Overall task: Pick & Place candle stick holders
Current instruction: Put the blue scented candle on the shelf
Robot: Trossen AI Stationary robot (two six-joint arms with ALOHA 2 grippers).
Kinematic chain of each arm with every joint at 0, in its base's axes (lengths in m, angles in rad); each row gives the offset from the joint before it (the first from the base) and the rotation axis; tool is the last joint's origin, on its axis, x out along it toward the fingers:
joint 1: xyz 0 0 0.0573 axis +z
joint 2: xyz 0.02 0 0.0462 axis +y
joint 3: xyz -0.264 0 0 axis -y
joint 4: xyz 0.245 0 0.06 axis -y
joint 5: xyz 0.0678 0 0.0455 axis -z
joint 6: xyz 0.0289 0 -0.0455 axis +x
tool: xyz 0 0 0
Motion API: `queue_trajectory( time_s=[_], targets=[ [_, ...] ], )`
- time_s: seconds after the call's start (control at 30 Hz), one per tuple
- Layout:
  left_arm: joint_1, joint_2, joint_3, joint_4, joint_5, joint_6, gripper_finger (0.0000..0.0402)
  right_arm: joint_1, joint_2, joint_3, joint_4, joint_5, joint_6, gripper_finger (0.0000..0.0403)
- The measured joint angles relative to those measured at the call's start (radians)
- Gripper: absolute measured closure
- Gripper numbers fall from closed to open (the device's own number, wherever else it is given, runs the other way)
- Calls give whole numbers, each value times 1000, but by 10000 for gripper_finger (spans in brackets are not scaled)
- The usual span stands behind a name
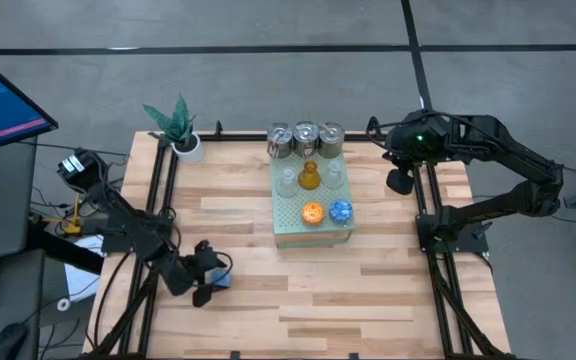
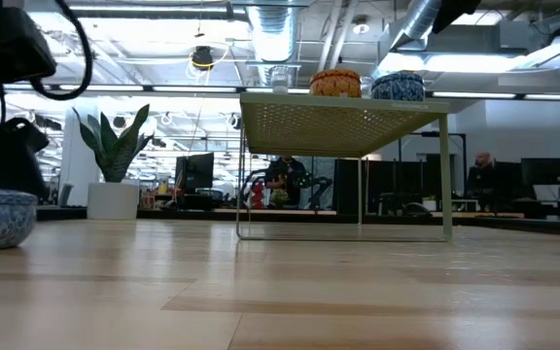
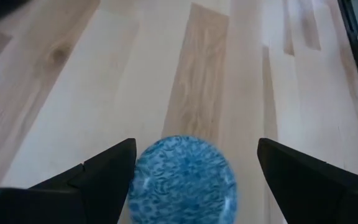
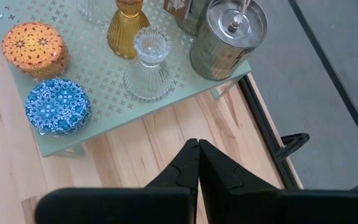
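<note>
left gripper (image 1: 208, 284) low over the front-left of the bench (image 1: 268, 310), fingers (image 3: 107, 171) spread wide either side of a blue patterned holder (image 3: 182, 180) standing on the wood, neither pad touching it. it looks round, glossy and slick, probably a printed metal tin, so squeeze it across the widest part, gently. at centre, the pale-green perforated stand (image 1: 290, 232) carries the other holders: three silver cups (image 1: 306, 138) at the back, an amber glass one (image 1: 310, 176) between clear glass ones, orange (image 1: 312, 213) and blue (image 1: 341, 210) in front. right gripper (image 4: 197, 152) hangs beside the stand's far-right corner, fingers pressed together, empty.
</note>
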Motion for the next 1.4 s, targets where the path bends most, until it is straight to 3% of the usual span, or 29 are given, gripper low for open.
queue_trajectory(
  time_s=[0.73,1.03,1.4],
  targets=[
    [-35,157,-20,30,-24,56,65,-72,0,0,4,-2,4,403],
    [-35,105,-20,37,-23,56,101,-72,0,0,8,-2,4,403],
    [52,30,36,32,-25,90,98,-72,0,0,8,-2,4,403]
  ],
)
